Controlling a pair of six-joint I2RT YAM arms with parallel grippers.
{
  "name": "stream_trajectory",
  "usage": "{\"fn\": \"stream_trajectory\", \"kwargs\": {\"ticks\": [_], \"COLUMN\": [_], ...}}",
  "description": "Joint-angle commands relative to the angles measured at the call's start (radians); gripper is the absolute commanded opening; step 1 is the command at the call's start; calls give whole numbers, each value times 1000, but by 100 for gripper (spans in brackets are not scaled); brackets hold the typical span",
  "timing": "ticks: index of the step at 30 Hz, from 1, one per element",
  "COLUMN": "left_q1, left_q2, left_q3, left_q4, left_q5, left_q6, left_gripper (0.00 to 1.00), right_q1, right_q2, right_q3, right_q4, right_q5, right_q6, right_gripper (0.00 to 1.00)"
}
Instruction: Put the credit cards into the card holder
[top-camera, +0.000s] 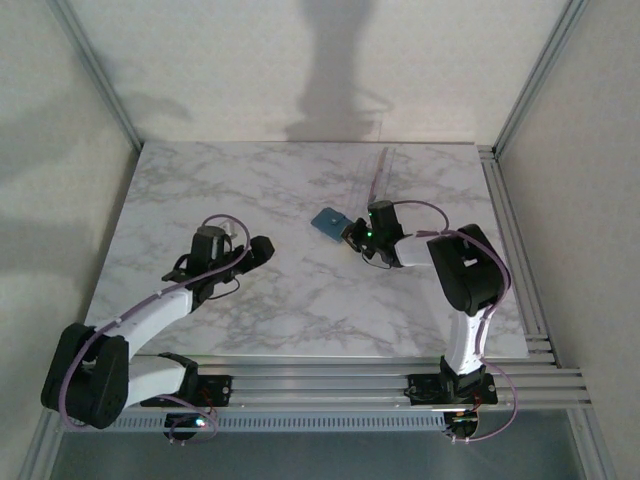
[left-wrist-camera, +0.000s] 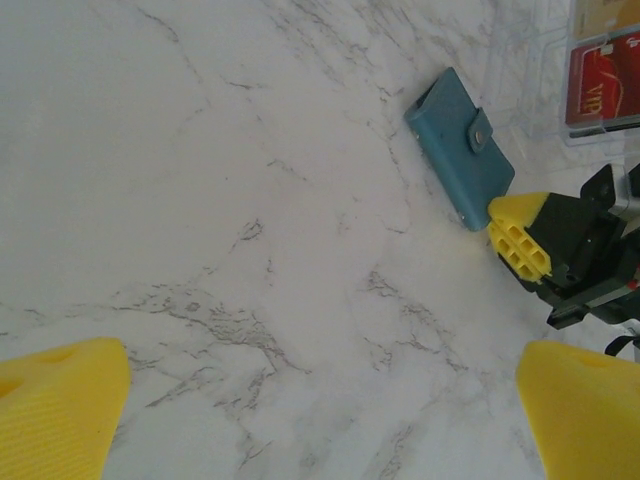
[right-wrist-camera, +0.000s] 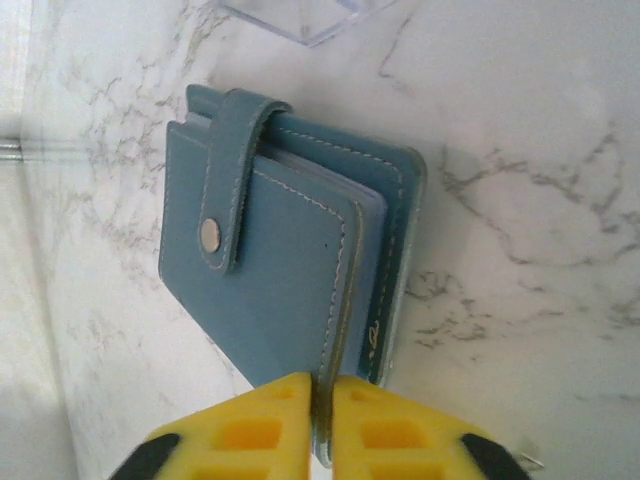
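Note:
A teal folding wallet (right-wrist-camera: 280, 270) lies snapped shut on the marble table (top-camera: 300, 310). My right gripper (right-wrist-camera: 322, 420) is shut on the near edge of its front cover. In the top view that gripper (top-camera: 352, 232) sits at the wallet's (top-camera: 328, 222) right side. The clear plastic box (left-wrist-camera: 600, 130) lies just beyond the wallet (left-wrist-camera: 460, 147), with a red credit card (left-wrist-camera: 603, 85) and a gold credit card (left-wrist-camera: 605, 15) inside. A clear corner of the box (right-wrist-camera: 300, 15) shows beyond the wallet. My left gripper (left-wrist-camera: 320, 420) hovers open over bare marble, well left of the wallet.
Grey walls and aluminium frame rails (top-camera: 520, 250) box in the table on the left, back and right. The right gripper's yellow fingertip (left-wrist-camera: 520, 235) and black body lie at the right side of the left wrist view.

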Motion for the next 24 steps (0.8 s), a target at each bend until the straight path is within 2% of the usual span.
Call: {"fn": "stream_trajectory", "kwargs": {"ticks": [1,4,8,12,16,18,22,24], "left_q1": [-9,-9,-10,-11,-11,-9,-6,-2], "left_q2": [10,15,9,25,62,84,99,80], "left_q3": [28,21,30,24,43,41,53,49], "left_q4": [5,29,35,112,78,65,6,-47], "left_q5": [22,40,96,187,181,164,160,96], "left_q6": [7,-3,-29,-81,-69,-65,-47,-41], "left_gripper": [99,99,99,98,95,95,93,93], "right_q1": [8,30,111,248,418,485,529,521], "right_q2": [33,-3,-105,-185,-177,-173,-190,-220], "right_q3": [7,-24,-79,-125,-111,-89,-57,-50], "right_q4": [34,64,75,61,9,-42,-126,-180], "right_q5": [30,43,101,193,264,296,278,261], "right_q6": [42,67,70,199,353,376,328,227], "right_gripper": [0,0,0,0,0,20,29,38]}}
